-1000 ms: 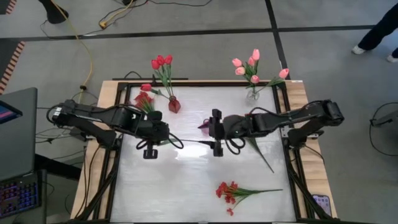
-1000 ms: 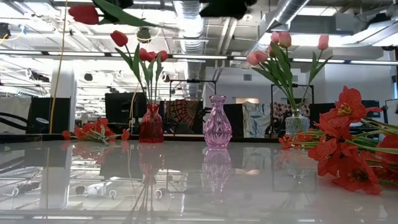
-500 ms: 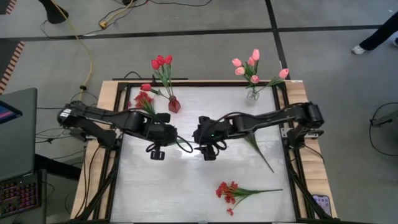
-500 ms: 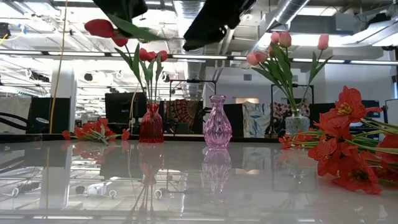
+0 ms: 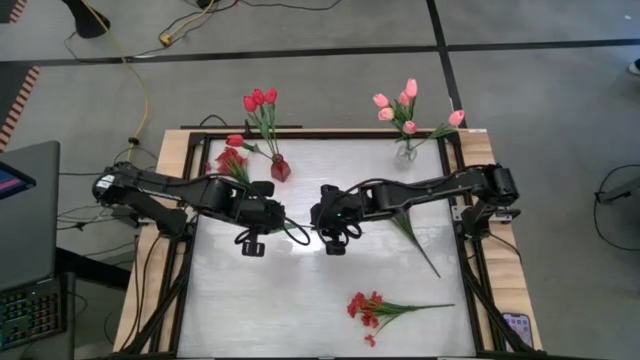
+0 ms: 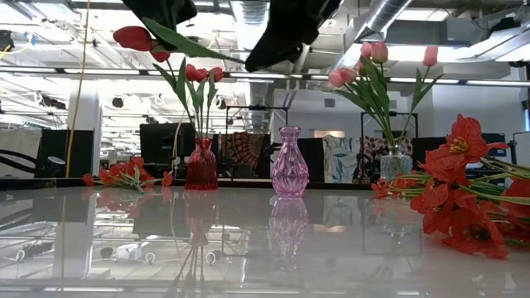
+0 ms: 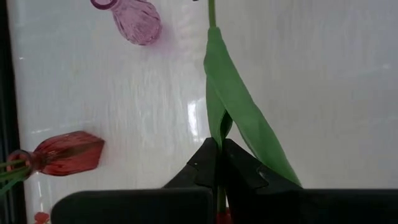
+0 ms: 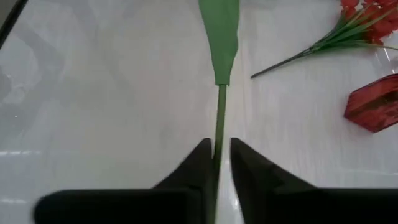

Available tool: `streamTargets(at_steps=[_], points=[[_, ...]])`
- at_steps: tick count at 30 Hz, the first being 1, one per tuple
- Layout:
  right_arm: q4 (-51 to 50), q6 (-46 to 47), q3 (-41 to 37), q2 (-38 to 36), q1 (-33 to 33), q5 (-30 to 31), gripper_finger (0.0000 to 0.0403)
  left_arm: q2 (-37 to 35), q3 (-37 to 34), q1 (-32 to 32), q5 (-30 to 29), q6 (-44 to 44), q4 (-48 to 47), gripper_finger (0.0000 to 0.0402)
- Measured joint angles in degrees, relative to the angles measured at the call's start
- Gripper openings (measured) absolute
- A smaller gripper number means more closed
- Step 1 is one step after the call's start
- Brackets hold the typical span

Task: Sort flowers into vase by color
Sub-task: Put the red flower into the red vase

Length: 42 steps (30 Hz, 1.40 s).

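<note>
A red tulip (image 6: 132, 37) on a thin green stem with a long leaf (image 7: 239, 118) hangs above the table's middle, held by my left gripper only. My left gripper (image 7: 219, 155) is shut on the stem close to the red head. My right gripper (image 8: 219, 163) is closing on the bare stem farther along. In the high view the two grippers (image 5: 278, 222) (image 5: 316, 222) almost meet. A red vase (image 5: 280, 168) holds red tulips, and a clear vase (image 5: 406, 150) holds pink tulips. A pink vase (image 6: 290, 161) stands empty. My left gripper pinches the stem (image 7: 219, 134) between its two fingers, where the leaf's base joins it, just behind the red head. The fingers slant steeply down and lie across the stem, which is clear of the table. My right gripper has the bare stem (image 8: 219, 134) between its two still-open fingers, short of the leaf's end. It comes slanting down from the table's right. The stem runs straight on past the fingertips, lifted clear of the table.
A red bunch (image 5: 372, 308) lies near the table's near edge, and another (image 5: 232, 160) lies at the far left beside the red vase. A loose green stem (image 5: 415, 240) lies under my right arm. A person's feet (image 5: 632, 68) show at the far right.
My right gripper has gone toward the table's left and down, tipping further down, until it reached the stem beside my left gripper. My left gripper has shifted a little to the right and down with the tulip, whose head now hangs lower.
</note>
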Motion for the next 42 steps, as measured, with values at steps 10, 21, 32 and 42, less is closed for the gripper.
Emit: streamTargets(at_steps=[10,21,32,42], points=[[-0.58,0.19,-0.02,0.03,-0.65,-0.16,0.0017,0.00,0.00,0.00,-2.23,-0.06,0.04,0.0000],[-4.12,1.31,-0.02,0.03,-0.65,-1.16,0.0017,-0.41,0.01,0.00,-3.34,2.34,-0.20,0.0116],[-5.82,1.51,-1.73,-2.34,-1.38,-1.83,0.0017,-15.31,2.20,0.02,-6.67,3.82,1.30,0.0186],[14.96,1.60,-16.03,-19.81,-0.10,-9.36,0.0017,-44.04,-30.07,-0.09,2.31,0.93,46.69,0.0187]])
